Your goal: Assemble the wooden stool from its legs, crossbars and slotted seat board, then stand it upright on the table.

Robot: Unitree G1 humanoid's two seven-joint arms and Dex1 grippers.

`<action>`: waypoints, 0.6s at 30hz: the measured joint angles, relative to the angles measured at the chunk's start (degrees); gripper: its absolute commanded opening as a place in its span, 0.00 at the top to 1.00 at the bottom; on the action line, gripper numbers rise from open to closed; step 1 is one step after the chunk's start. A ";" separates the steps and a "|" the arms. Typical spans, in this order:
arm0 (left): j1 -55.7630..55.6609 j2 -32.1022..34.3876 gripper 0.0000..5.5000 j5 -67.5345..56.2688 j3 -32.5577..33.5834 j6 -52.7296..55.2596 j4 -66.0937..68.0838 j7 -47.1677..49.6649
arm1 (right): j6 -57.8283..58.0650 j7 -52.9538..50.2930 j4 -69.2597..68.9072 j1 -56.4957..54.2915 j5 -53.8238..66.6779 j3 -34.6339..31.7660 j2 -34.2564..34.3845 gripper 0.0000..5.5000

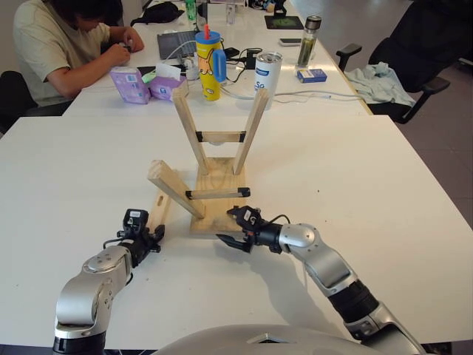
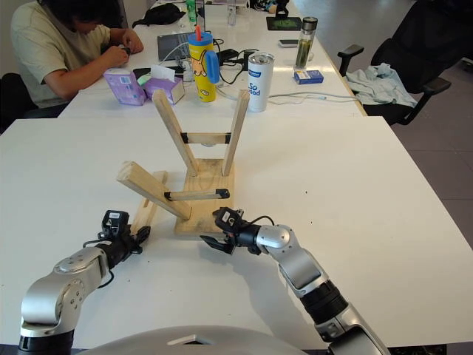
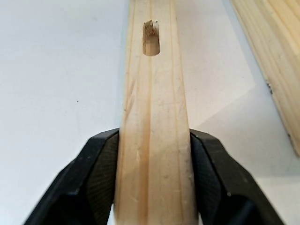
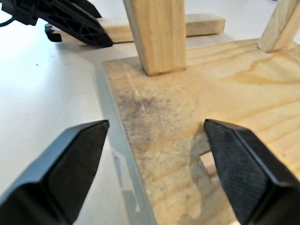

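Left tool point(image 3: 154, 136) clamps slotted wooden leg point(image 3: 152, 84); right tool point(image 4: 155, 124) gapes at grainy seat board point(image 4: 243, 93).

1. Seat board point(image 1: 219, 176): pale wood, flat on table.
2. Two far legs point(image 1: 191, 129) stand in it, splayed, joined by crossbar point(image 1: 222, 137).
3. Near leg point(image 1: 174, 188) leans left; lower crossbar point(image 1: 218, 194) attached.
4. Loose leg point(image 3: 152, 117): flat, just left of board, slot visible.
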 measured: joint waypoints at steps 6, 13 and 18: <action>-3.35 0.15 0.62 0.67 2.12 -5.70 6.50 -0.60 | -1.92 0.12 1.87 -0.90 0.02 0.18 0.45 0.32; -18.22 2.96 0.62 1.67 10.02 -16.20 12.89 0.34 | -5.33 0.19 7.67 -3.91 -0.01 0.41 2.57 0.32; -28.14 6.45 0.62 -1.17 15.39 -23.87 14.12 -2.65 | -6.92 0.15 4.87 -1.65 -0.16 -0.70 0.83 0.32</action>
